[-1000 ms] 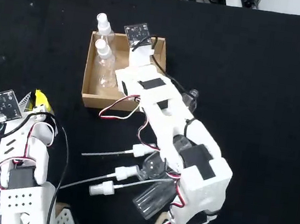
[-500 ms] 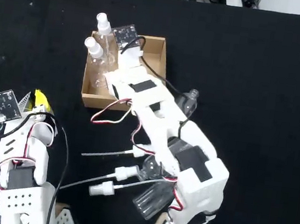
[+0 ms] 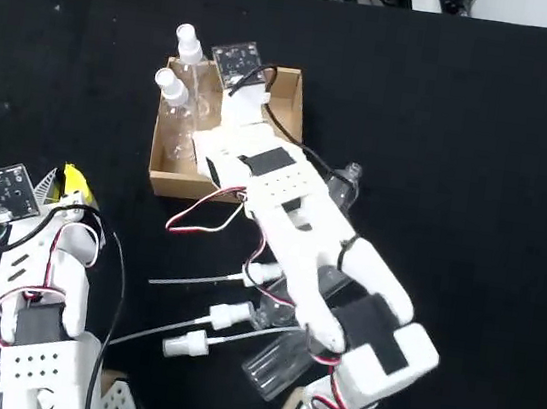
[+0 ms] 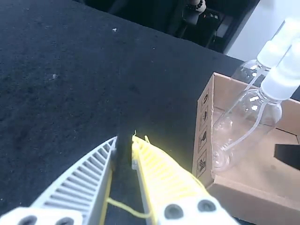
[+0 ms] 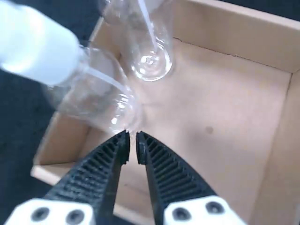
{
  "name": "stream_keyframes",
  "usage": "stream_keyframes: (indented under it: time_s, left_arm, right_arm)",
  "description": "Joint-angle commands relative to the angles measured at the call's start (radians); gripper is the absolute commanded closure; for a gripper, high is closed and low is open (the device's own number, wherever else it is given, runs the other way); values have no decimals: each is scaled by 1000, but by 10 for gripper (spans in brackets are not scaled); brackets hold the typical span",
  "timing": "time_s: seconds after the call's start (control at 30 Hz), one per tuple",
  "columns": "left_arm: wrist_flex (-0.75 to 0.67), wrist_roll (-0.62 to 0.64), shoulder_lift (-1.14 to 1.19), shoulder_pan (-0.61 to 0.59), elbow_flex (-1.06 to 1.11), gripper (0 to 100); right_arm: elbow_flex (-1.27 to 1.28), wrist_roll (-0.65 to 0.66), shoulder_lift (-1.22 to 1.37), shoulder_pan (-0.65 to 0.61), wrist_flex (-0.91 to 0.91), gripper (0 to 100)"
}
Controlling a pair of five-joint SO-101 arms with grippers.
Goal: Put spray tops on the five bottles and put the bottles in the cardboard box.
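The cardboard box sits at the table's middle back. Two clear bottles with white spray tops stand tilted along its left wall, one nearer and one farther. My right arm stretches over the box. In its wrist view my right gripper is shut, its tips just in front of the nearer bottle's base, with nothing between them. My left gripper hovers shut and empty over the cloth, left of the box. Three loose spray tops and uncapped bottles lie by the right arm's base.
Another uncapped bottle stands right of the box, against the right arm. Black cloth covers the table, with bare room on its right half and far left. The box's right half holds nothing.
My right arm has moved a little left over the box and the nearer bottle has shifted closer to the left wall. The left arm has not moved.
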Motion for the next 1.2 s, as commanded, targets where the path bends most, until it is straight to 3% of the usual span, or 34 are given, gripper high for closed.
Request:
stream_keyframes:
  time_s: [0.0, 0.2, 0.7, 1.17]
  left_arm:
    - [5, 6, -15, -2, 24, 960]
    - [5, 6, -15, -2, 24, 960]
    - [3, 6, -15, -2, 24, 960]
    - [2, 6, -15, -4, 24, 960]
  right_arm:
    - [-10, -74, -82, -54, 26, 987]
    - [-15, -80, -56, -117, 46, 987]
    - [-15, -141, 59, -112, -130, 987]
    - [-10, -141, 61, -110, -152, 987]
